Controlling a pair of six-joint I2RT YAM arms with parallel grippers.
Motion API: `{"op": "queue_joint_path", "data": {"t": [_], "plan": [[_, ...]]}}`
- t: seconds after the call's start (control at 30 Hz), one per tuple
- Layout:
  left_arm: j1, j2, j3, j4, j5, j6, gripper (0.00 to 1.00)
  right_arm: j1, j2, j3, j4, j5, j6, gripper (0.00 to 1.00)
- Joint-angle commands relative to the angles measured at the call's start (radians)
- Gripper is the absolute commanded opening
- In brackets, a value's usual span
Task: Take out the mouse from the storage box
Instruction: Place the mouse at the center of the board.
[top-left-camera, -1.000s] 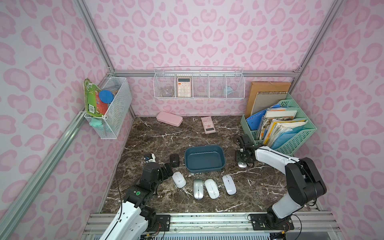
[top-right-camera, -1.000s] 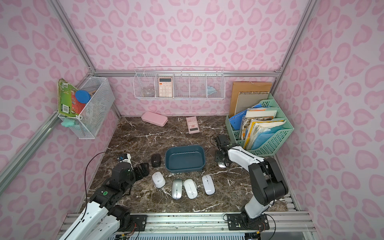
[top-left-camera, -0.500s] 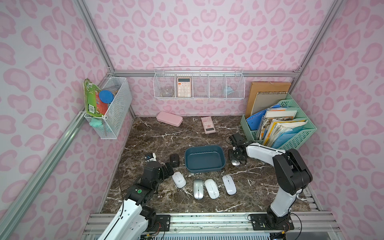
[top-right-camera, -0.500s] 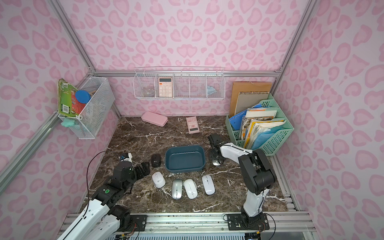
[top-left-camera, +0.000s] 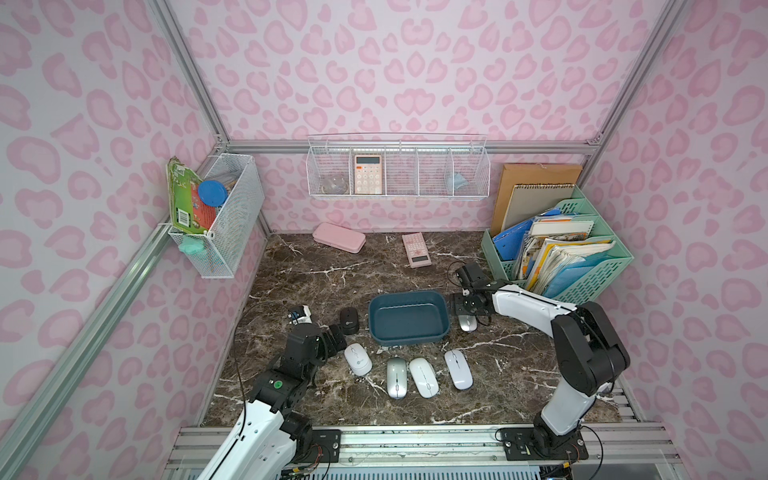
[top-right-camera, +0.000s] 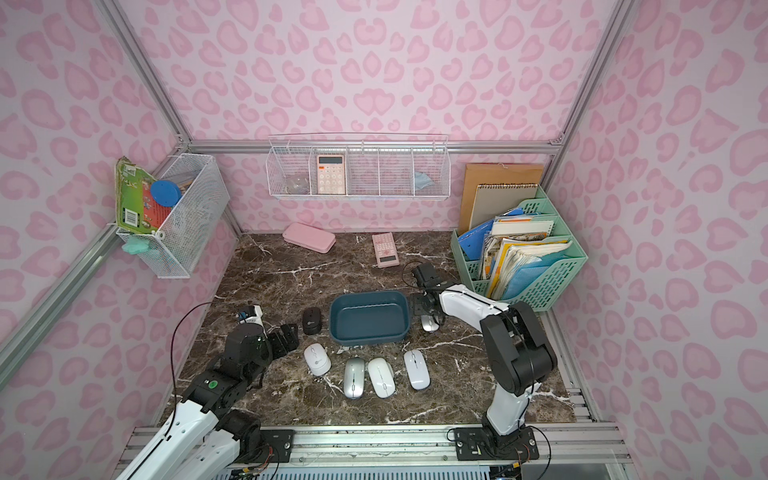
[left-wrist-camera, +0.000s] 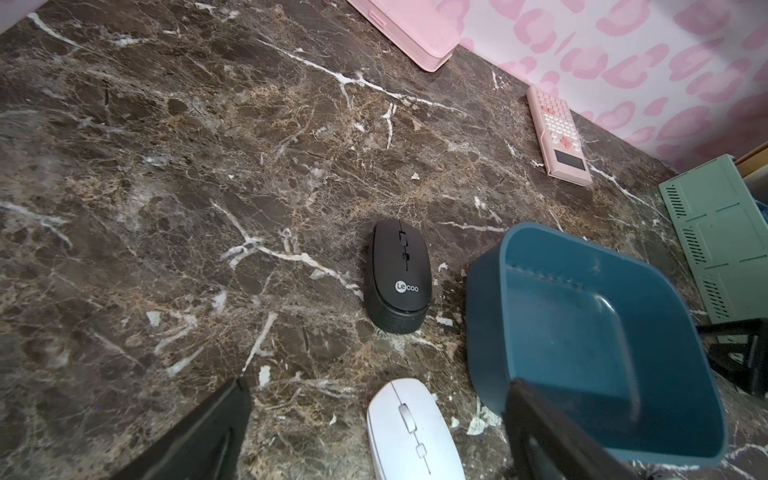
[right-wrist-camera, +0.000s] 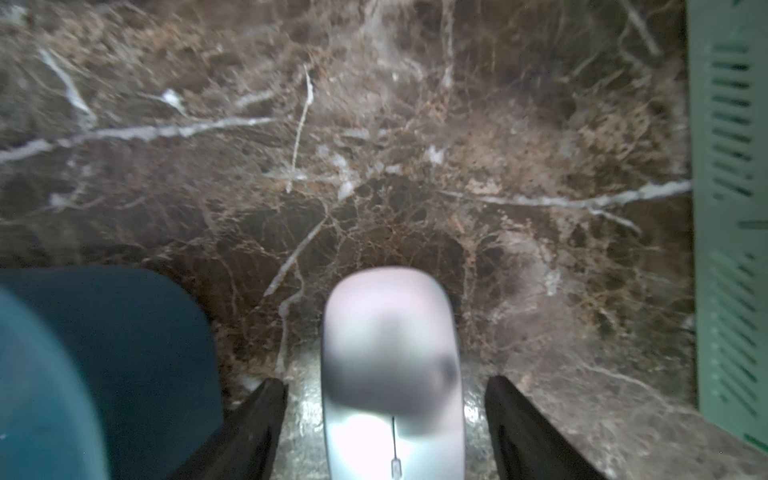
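Observation:
The dark teal storage box (top-left-camera: 407, 297) (top-right-camera: 369, 296) (left-wrist-camera: 582, 332) (right-wrist-camera: 104, 353) sits mid-table with nothing inside. A silver mouse (top-left-camera: 467, 323) (top-right-camera: 430, 323) (right-wrist-camera: 392, 374) lies on the marble just off the box's right wall. My right gripper (top-left-camera: 466, 313) (top-right-camera: 428, 311) (right-wrist-camera: 386, 386) hovers over it, open, with a gap on each side of the mouse. My left gripper (top-left-camera: 334, 338) (top-right-camera: 286, 336) (left-wrist-camera: 380, 384) is open and holds nothing. It is low at the front left, pointing at a white mouse (top-left-camera: 358, 359) (left-wrist-camera: 413, 432) and a black mouse (top-left-camera: 349, 320) (left-wrist-camera: 397, 276).
Three more mice (top-left-camera: 424, 377) lie in a row in front of the box. A mint file rack (top-left-camera: 582, 266) full of papers stands close behind the right arm. A pink case (top-left-camera: 338, 237) and a pink calculator (top-left-camera: 417, 249) lie by the back wall. Wire baskets (top-left-camera: 397, 166) hang on the walls.
My right gripper slid left towards the box with the silver mouse, then opened its jaws off it. The left arm has barely moved.

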Motion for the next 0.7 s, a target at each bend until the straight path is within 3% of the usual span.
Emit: {"op": "queue_joint_path", "data": {"t": [0.0,0.3,0.67], "plan": [[0.001,-0.006,-0.003,0.0,-0.006,0.013,0.99,0.011,-0.045,-0.013,-0.028,0.042,-0.01,0.79],[0.0,-0.059,-0.014,-0.011,-0.018,0.017,0.99,0.071,-0.231,-0.103,-0.019,0.121,-0.026,0.82],[-0.001,-0.182,-0.011,-0.092,-0.038,-0.044,0.99,0.188,-0.483,-0.259,0.121,0.202,-0.076,0.86]]}}
